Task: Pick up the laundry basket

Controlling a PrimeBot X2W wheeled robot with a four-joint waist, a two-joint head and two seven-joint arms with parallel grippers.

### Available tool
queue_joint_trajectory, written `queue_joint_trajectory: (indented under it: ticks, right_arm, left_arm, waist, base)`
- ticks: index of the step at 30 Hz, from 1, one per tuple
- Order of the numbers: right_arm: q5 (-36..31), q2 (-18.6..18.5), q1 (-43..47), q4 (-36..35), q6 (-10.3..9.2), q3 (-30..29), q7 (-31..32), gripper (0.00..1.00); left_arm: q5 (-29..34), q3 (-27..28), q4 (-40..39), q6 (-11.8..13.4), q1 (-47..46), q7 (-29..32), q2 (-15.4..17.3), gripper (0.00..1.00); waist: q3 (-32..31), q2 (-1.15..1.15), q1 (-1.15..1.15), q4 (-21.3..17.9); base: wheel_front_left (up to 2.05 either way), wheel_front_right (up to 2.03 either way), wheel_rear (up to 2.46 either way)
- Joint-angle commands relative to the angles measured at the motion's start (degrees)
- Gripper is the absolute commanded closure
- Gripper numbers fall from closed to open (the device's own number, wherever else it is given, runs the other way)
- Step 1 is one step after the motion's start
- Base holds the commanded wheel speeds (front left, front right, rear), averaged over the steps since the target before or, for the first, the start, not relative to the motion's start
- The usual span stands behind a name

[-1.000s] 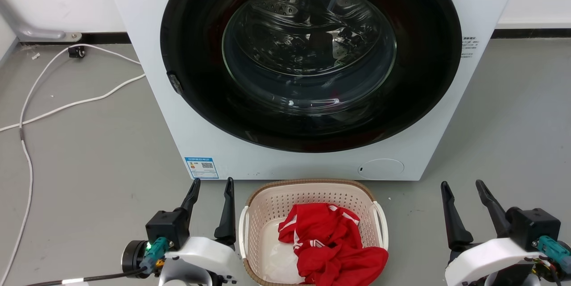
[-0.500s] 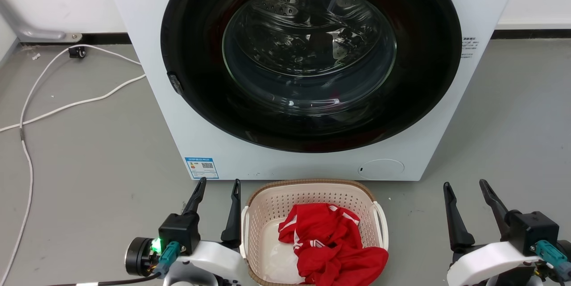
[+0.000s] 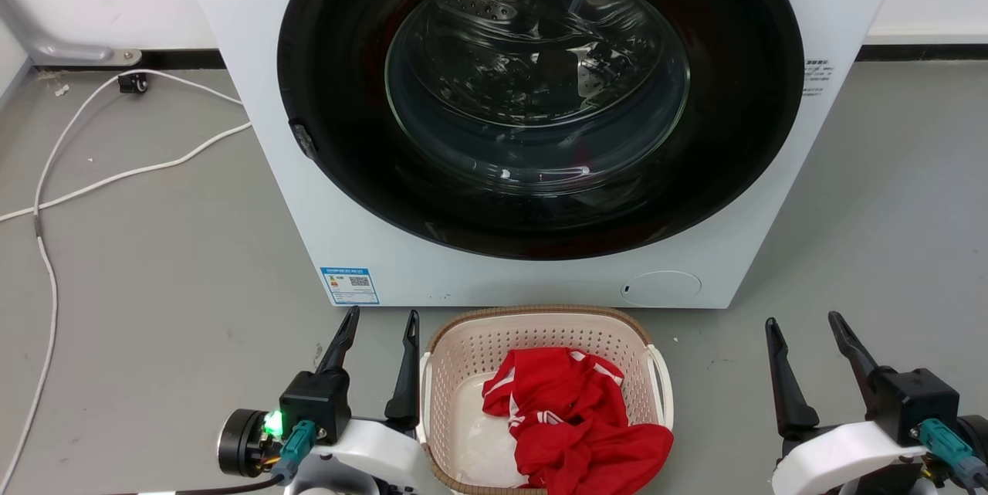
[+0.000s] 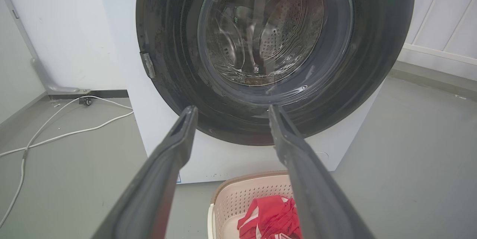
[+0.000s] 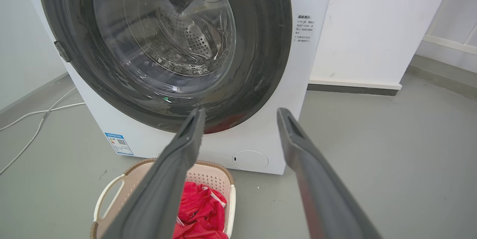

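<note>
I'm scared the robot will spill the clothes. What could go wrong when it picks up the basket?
1. The red clothes hang over the basket's near rim; a tilted lift might spill them.
2. The left gripper sits right beside the basket, the right gripper well off to the side, both open; an uneven grab could tip it.
3. The washer stands close behind, so the basket might bump it going up.
</note>
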Motion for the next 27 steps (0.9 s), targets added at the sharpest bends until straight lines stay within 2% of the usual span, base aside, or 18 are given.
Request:
queue_joint_trajectory:
  ticks: [1, 16, 21, 22, 27]
  right_arm:
    - [0.5, 0.1, 0.2, 0.1, -0.02, 0.0, -0.5, 0.0]
    - [1.0, 0.1, -0.9, 0.7, -0.02, 0.0, -1.0, 0.0]
    - [1.7, 0.1, -2.5, 2.2, -0.02, -0.3, -0.6, 0.0]
    - [2.2, 0.1, -4.1, 4.2, -0.02, -0.5, -0.5, 0.0]
    - [3.1, 0.1, -8.0, 8.6, -0.03, -1.1, -1.1, 0.0]
  left_arm:
    - [-0.2, 0.1, 0.0, 0.2, -0.1, -0.3, 0.1, 0.0]
    - [-0.3, 0.4, -0.1, 0.4, -0.8, -0.3, 0.1, 0.0]
    - [-0.2, 0.2, 2.5, 0.5, -2.7, -0.3, 0.1, 0.0]
    - [-1.0, 0.0, 5.1, 0.5, -4.9, -0.2, 0.1, 0.0]
    - [-2.4, -0.2, 11.0, 0.8, -9.9, -0.2, 0.1, 0.0]
  waist:
    - [0.1, -0.01, 0.0, 0.0]
    - [2.0, -0.01, 0.0, -0.1]
    - [6.1, -0.01, 0.0, -0.5]
    - [9.6, -0.01, 0.0, -1.0]
    - [16.4, -0.01, 0.0, -1.8]
  base:
    - [0.0, 0.0, 0.0]
    - [0.0, 0.0, 0.0]
    - [0.0, 0.0, 0.0]
    - [0.0, 0.0, 0.0]
    - [0.0, 0.0, 0.0]
